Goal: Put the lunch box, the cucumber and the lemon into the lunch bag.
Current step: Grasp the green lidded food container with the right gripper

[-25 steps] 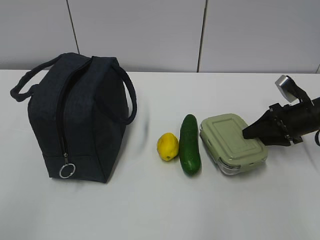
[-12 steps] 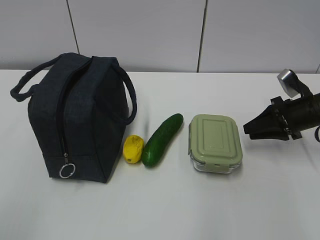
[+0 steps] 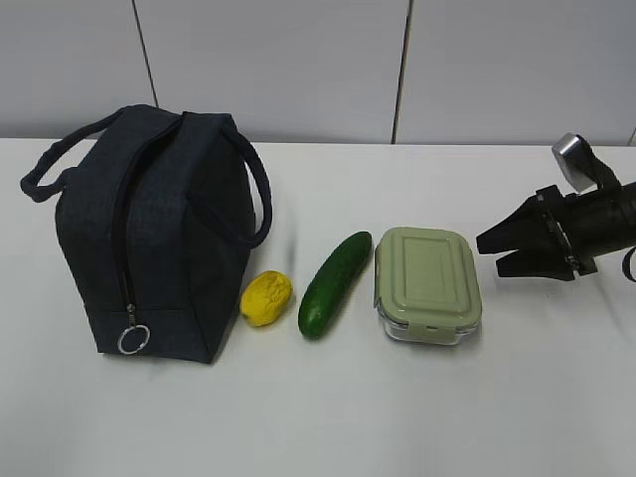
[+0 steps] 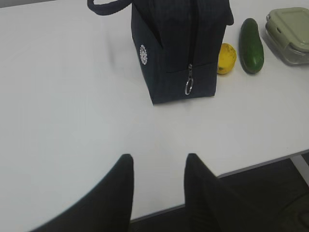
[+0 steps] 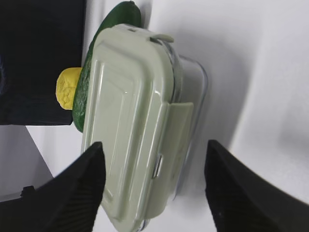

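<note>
Since a second ago, the lunch box [image 3: 427,283], cucumber [image 3: 334,283] and lemon [image 3: 266,297] have been shifted left toward the lunch bag [image 3: 149,234], all resting on the table [image 3: 397,417]. The right gripper [image 3: 489,252] is seen parted and empty, apart from the box. The left gripper [image 4: 157,166] is held partly spread over bare table; it appears empty.

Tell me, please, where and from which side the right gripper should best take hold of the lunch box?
Probably at the edge of the lunch box's right long side, coming from the right, where the open right gripper already faces it. The cucumber lies close on the left, leaving less room there.
</note>
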Controlling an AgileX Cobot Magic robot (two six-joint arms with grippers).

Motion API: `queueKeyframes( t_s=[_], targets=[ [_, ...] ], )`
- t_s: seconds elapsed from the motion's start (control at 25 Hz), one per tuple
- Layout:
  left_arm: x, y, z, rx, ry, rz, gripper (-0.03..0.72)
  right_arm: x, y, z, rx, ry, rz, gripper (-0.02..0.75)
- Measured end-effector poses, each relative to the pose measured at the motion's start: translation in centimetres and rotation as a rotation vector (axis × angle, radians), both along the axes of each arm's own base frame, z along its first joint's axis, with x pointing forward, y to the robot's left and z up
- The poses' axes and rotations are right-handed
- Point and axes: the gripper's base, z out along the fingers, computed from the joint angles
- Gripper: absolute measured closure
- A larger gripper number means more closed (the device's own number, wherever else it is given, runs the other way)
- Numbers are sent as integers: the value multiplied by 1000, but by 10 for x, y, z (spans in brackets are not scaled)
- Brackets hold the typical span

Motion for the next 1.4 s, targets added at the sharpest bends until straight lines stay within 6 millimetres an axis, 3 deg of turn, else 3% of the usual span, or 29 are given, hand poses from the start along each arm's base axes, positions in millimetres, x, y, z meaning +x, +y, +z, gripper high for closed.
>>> queueKeyframes(
  t_s=[0.36,0.64,0.88,1.4],
  targets=[
    [0,0,0,0,0,0,449,2,17,1,11,-3,32,239],
    [0,0,0,0,0,0,449,2,18,0,13,0,35,239],
    [0,0,0,0,0,0,449,2,18,-15,26,47,29,239],
    [0,0,0,-2,0,-1,449,3,18,-16,41,51,13,238]
  ],
)
